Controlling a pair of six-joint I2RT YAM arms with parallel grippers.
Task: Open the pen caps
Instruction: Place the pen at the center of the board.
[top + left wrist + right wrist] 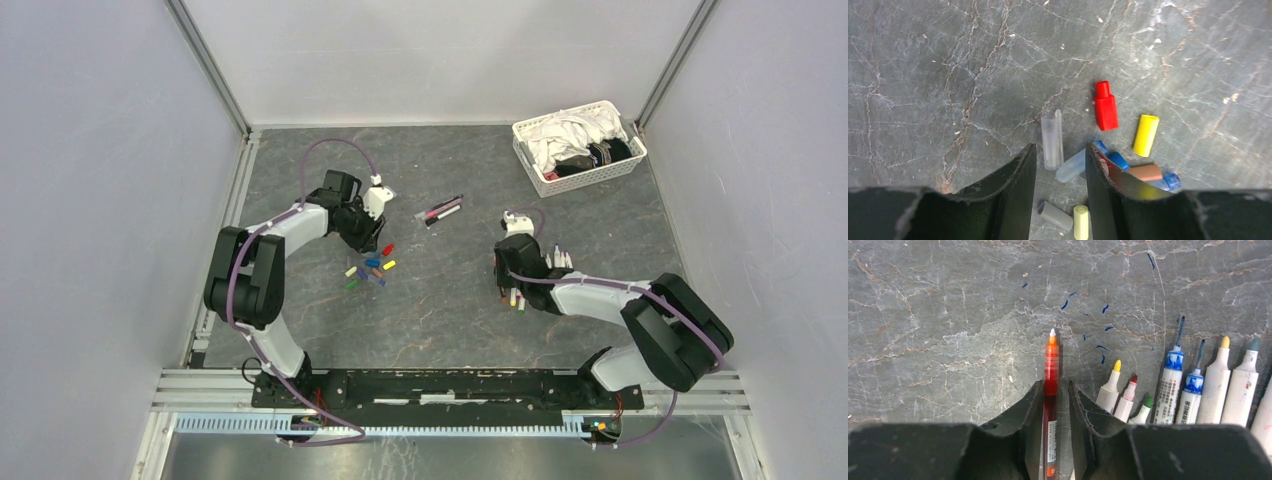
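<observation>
Loose pen caps (pixel 370 268) lie scattered under my left gripper (pixel 371 240). In the left wrist view its jaws (pixel 1060 147) stand open with nothing between them. Just ahead of the tips lie a clear cap (pixel 1051 141) and a bluish clear cap (pixel 1073 166), with a red cap (pixel 1105 106) and a yellow cap (pixel 1146 135) further off. My right gripper (pixel 507 290) is open around an uncapped red pen (pixel 1051 370) lying on the table. The pen rests against the left finger, with a gap to the right finger (pixel 1083 405). A row of uncapped pens (pixel 1173 385) lies to its right.
Three capped pens (pixel 441 211) lie mid-table between the arms. A white lattice basket (pixel 620 168) of cloths stands at the back right. Blue, brown, grey (pixel 1057 215) and pale yellow caps crowd round the left fingers. Blue ink marks (pixel 1103 347) dot the slab.
</observation>
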